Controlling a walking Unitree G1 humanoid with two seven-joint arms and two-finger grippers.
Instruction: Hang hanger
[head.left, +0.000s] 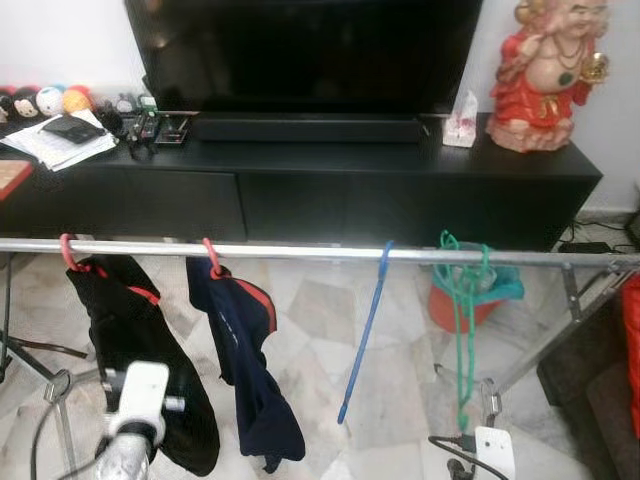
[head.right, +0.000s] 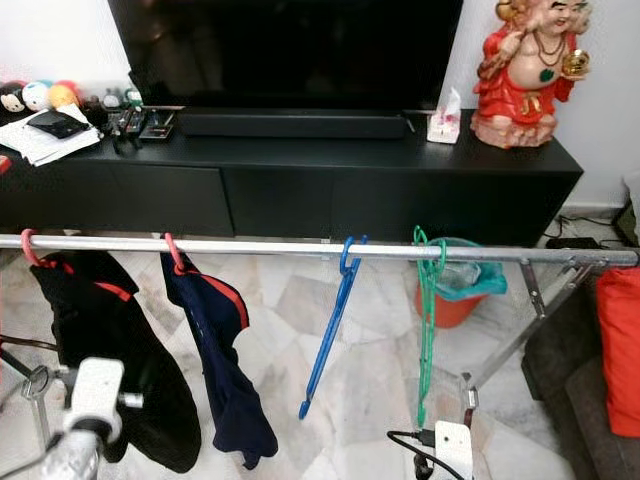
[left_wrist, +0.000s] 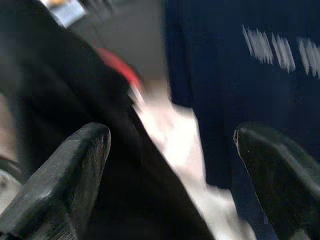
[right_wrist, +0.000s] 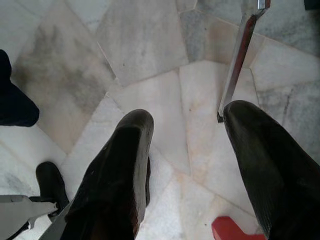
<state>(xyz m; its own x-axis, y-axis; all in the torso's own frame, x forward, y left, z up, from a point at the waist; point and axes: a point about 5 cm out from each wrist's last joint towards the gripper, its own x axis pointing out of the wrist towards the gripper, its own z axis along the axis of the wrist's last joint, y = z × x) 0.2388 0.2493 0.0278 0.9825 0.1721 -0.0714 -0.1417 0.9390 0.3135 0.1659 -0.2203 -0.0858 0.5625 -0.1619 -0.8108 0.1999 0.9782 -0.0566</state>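
Living room, pale marble tile floor (head.left: 310, 330), long black TV cabinet (head.left: 330, 185) at the back with a red ceramic laughing figure (head.left: 545, 70) on it.

Left eye view: a horizontal silver metal rail (head.left: 300, 252) crosses the frame above and ahead of both arms. Hooked over it are a black garment with red trim on a red hanger (head.left: 130, 350), a navy garment with red trim on a red hanger (head.left: 245, 370), a bare blue plastic hanger (head.left: 365, 335) hanging edge-on, and two bare green plastic hangers (head.left: 462, 320). The bare hangers sit on the rail, so the task looks done or nearly so.

Right eye view: same layout; the blue hanger's hook clearly wraps the rail, and it hangs unaided, slanting down to the left.

Left wrist view: left gripper (left_wrist: 170, 150) spread wide, holding nothing; blurred black and navy garments just beyond its fingertips.

Right wrist view: right gripper (right_wrist: 187, 135) also wide apart and empty, pointing down at floor tile, with a silver rack leg (right_wrist: 237, 60) just past the fingers.
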